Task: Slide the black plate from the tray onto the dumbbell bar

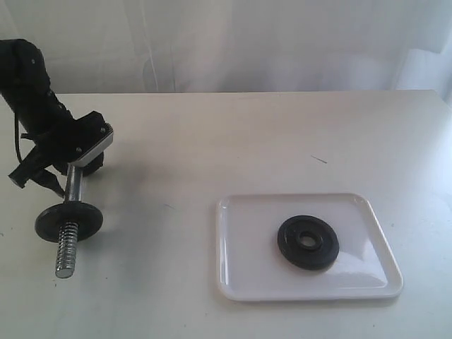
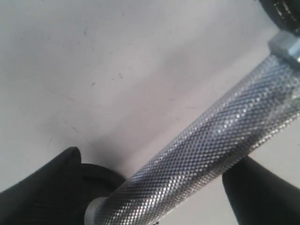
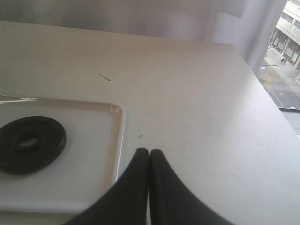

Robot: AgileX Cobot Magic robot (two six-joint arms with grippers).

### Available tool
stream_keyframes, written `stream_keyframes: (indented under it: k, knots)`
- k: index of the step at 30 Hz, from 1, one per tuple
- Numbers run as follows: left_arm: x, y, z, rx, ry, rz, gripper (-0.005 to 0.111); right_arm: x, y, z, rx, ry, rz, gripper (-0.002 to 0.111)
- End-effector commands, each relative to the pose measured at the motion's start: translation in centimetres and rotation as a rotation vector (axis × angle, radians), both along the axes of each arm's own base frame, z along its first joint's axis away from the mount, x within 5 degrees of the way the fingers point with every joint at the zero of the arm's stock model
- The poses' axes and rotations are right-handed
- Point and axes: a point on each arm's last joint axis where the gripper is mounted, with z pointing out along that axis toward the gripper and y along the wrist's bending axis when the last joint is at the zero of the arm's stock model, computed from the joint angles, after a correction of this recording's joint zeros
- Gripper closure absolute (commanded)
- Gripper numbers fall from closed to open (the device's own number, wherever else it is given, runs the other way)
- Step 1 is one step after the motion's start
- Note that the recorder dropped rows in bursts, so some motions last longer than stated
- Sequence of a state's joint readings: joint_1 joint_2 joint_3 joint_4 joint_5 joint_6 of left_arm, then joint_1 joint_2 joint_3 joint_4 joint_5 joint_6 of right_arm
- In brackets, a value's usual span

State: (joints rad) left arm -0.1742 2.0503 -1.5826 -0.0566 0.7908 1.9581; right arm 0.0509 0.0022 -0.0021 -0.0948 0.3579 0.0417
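Observation:
The black plate [image 1: 308,242] lies flat in the white tray [image 1: 247,233], a little right of its middle. The dumbbell bar [image 1: 73,191] lies on the table at far left with its threaded end toward the front, and another black disc [image 1: 68,220] sits on it. My left gripper [image 1: 76,161] straddles the bar's knurled middle [image 2: 211,140]; its fingers [image 2: 47,187] stand apart from the metal, so it is open. My right gripper [image 3: 149,152] is shut and empty, over the table beside the tray's [image 3: 93,140] corner, with the plate [image 3: 30,144] off to one side.
The white table [image 1: 233,141] has a small dark mark [image 1: 319,159] behind the tray. A white curtain hangs along the back. The table's right edge [image 3: 262,93] is well away from my right gripper. A second dark disc [image 2: 281,11] shows at the bar's far end.

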Motion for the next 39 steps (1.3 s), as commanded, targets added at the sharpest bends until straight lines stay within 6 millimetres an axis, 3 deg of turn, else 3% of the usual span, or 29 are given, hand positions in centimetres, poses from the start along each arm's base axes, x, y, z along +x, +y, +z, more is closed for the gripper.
stream_keyframes:
  k: [1, 14, 17, 21, 24, 30, 39]
  knots:
    - [-0.5, 0.0, 0.0, 0.059, 0.028, -0.177, 0.023, 0.0, 0.0, 0.0, 0.000, -0.008, -0.003, 0.108]
    - [-0.6, -0.7, -1.6, 0.085, 0.079, -0.209, 0.038, 0.0, 0.0, 0.0, -0.002, -0.008, -0.003, 0.108]
    - [-0.8, -1.1, -1.9, 0.081, 0.097, -0.214, 0.058, 0.0, 0.0, 0.0, -0.002, -0.008, -0.003, 0.108]
    - [-0.9, -1.5, -2.0, 0.049, 0.133, 0.000, 0.106, 0.0, 0.0, 0.0, -0.002, -0.008, -0.003, 0.108]
    - [-0.3, -1.7, -2.0, -0.007, 0.099, 0.278, 0.107, 0.0, 0.0, 0.0, -0.002, -0.008, -0.003, 0.108]
    - [-0.2, -1.8, -1.9, -0.063, 0.121, 0.623, 0.107, 0.0, 0.0, 0.0, -0.002, -0.008, -0.003, 0.108]
    - [-0.6, -1.9, -2.0, -0.065, 0.180, 0.707, 0.107, 0.0, 0.0, 0.0, -0.002, -0.008, -0.003, 0.108]
